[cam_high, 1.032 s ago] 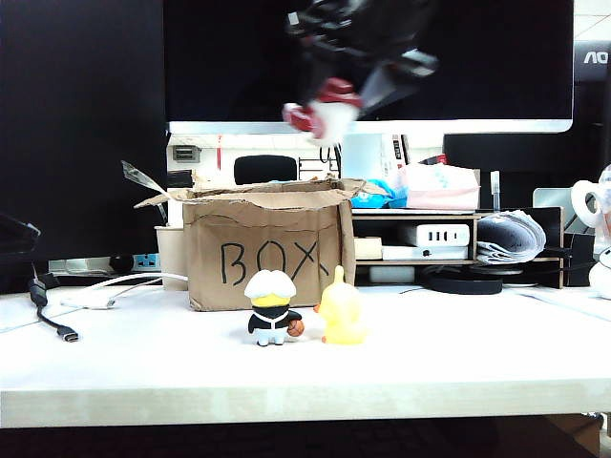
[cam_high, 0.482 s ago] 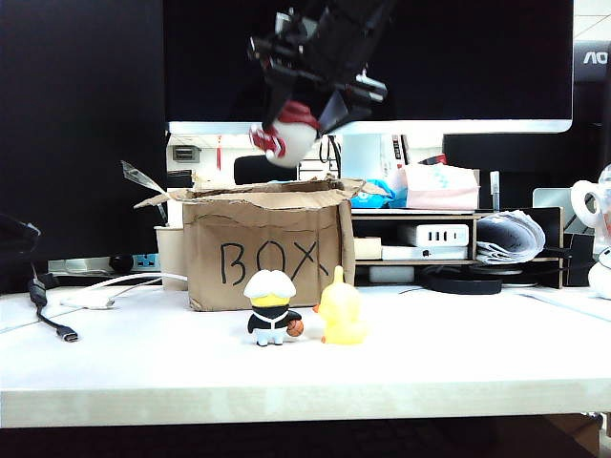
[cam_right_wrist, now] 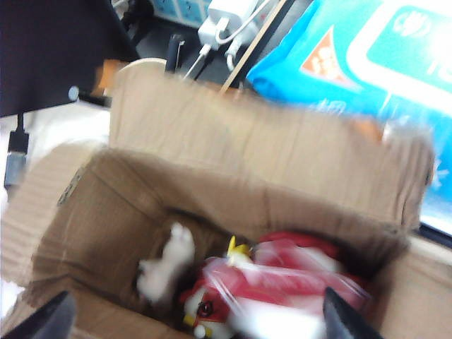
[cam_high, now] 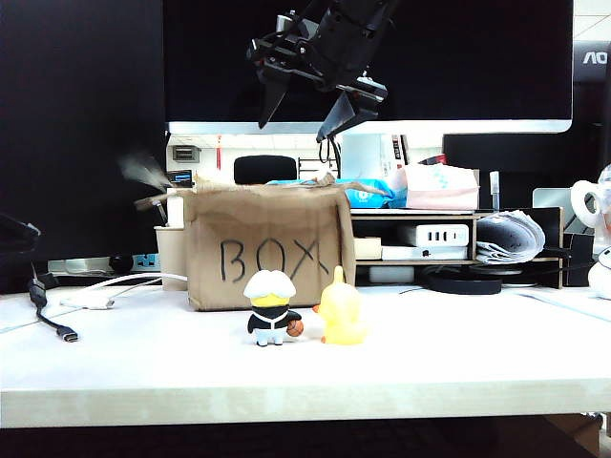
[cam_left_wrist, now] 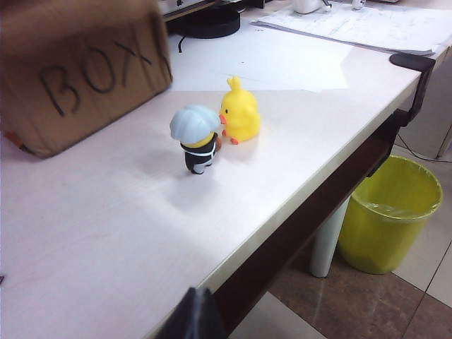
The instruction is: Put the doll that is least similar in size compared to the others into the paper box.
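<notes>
Right gripper (cam_high: 307, 113) hangs spread wide and empty above the paper box (cam_high: 264, 248) at the bench's back edge, having just let go, so the doll (cam_right_wrist: 272, 293) now lies inside, while the left gripper (cam_left_wrist: 198, 314), unreadable, idles off the front edge.

Paper box (cam_high: 263, 243): matt brown cardboard, ragged edges. Doll (cam_right_wrist: 272, 293): glossy plastic. Table (cam_high: 305, 372): smooth pale wood.
</notes>
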{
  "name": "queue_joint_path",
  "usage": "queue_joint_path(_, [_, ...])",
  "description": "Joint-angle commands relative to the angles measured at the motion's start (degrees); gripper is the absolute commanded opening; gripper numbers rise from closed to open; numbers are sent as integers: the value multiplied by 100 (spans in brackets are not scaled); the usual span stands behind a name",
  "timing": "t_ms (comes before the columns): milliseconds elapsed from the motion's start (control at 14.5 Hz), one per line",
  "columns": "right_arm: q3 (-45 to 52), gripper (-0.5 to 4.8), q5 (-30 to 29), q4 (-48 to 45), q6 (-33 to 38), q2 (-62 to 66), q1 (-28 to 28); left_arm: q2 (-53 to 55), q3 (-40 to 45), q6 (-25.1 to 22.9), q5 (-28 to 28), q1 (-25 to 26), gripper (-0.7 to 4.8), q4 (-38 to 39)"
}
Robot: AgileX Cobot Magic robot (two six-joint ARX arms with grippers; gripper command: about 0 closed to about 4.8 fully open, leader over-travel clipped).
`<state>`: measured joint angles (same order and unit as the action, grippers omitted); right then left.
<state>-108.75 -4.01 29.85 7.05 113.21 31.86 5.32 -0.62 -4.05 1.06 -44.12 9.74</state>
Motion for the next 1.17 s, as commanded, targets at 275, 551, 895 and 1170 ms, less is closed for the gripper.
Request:
queue_joint_path(275, [-96,-5,-15,286,-136,-278,7,0,9,-2,-22,-2,-5,111])
queue_joint_path(551, [-17,-5,538,1635,-909,-1115,7,0,9,-2,-22,0,-5,109])
queue_joint_path(895, [1543,-5,540,1639,-776,-2664,55,0,9,-2,-22,2,-5,109])
queue_joint_path(1170, [4022,-5,540,651,-348,-4597,205,0,9,-2,-22,2,-5,111])
